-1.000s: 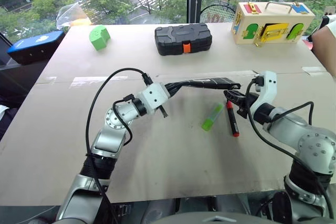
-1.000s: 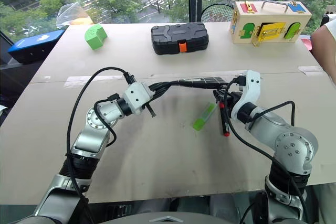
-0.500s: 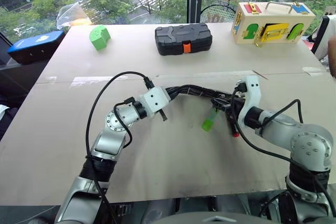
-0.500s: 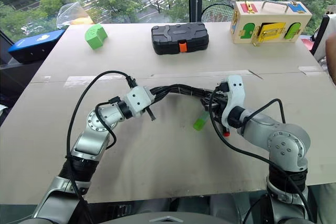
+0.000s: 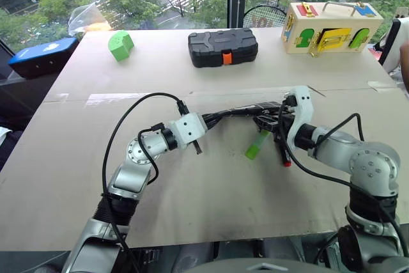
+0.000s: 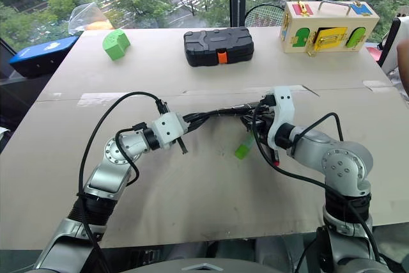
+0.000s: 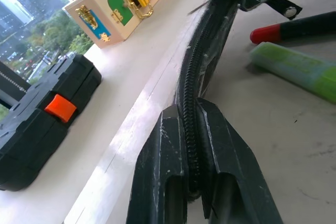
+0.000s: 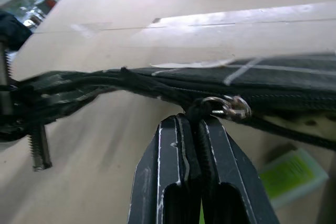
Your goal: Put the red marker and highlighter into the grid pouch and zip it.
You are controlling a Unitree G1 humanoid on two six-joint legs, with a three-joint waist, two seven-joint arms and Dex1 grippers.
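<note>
Right gripper (image 5: 273, 121) shifted leftward since the earlier frame, drawing the zipper pull along the grid pouch (image 5: 239, 110) with it; pouch still extends to the right past the right fingers. Left gripper (image 5: 206, 119) barely moved. Left fingers (image 7: 218, 150) clamped tight on the pouch's zipper edge, end-on. Right fingers (image 8: 178, 161) pinched closed on the zipper pull tab (image 8: 226, 107). Pouch held up off the bench (image 5: 192, 183), stretched between both grippers. Highlighter (image 5: 257, 144) lies on the bench just under and in front of the pouch, near the right gripper. Red marker (image 5: 284, 152) lies just beside it, to the right, partly hidden by the right wrist. Both pens outside the pouch. Black case (image 5: 223, 46), green block (image 5: 120, 45) and wooden latch box (image 5: 329, 28) at the far side of the bench.
</note>
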